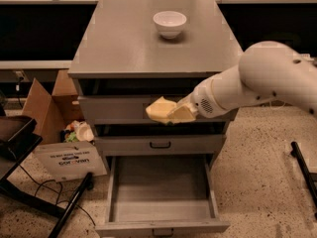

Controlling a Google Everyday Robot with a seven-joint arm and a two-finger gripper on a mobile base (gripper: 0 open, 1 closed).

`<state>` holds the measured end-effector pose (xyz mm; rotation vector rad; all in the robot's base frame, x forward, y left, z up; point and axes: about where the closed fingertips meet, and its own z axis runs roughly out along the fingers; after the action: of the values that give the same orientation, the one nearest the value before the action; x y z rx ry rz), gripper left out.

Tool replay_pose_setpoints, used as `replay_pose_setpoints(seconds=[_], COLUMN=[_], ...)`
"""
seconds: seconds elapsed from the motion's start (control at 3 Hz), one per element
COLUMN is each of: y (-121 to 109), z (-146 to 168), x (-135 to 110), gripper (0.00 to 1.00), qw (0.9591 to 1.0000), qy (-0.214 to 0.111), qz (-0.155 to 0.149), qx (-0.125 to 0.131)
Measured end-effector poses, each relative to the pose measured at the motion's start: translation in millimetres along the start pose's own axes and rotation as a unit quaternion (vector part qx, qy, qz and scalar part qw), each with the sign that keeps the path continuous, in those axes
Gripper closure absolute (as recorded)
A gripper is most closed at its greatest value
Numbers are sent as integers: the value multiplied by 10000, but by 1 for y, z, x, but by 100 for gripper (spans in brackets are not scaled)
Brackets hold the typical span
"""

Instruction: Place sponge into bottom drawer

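On the grey bench [119, 48] stands a white bowl [170, 24], near the back; the gripper [177, 114] holds the sponge [159, 109] below its front edge.

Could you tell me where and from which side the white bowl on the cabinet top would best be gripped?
By its rim, from above: the white bowl stands upright, mouth open, so one finger can go inside the wall. The gripper, holding the sponge before the top drawer, would first have to free itself.

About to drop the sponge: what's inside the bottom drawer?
Only bare grey floor shows in the bottom drawer; its rear runs hidden under the cabinet. The gripper holds the sponge higher up.
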<state>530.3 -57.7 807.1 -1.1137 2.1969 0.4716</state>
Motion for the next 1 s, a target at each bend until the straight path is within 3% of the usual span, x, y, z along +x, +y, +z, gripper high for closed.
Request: replay_pose_setpoints(seconds=[0.33, 0.67, 1.0], y=[-5, 11, 44], z=[25, 86, 145], x=[4, 49, 128], gripper=[100, 100, 100], qw=[9999, 9975, 9898], qy=[133, 488, 837], qz=[65, 345, 845], qx=[-62, -380, -786])
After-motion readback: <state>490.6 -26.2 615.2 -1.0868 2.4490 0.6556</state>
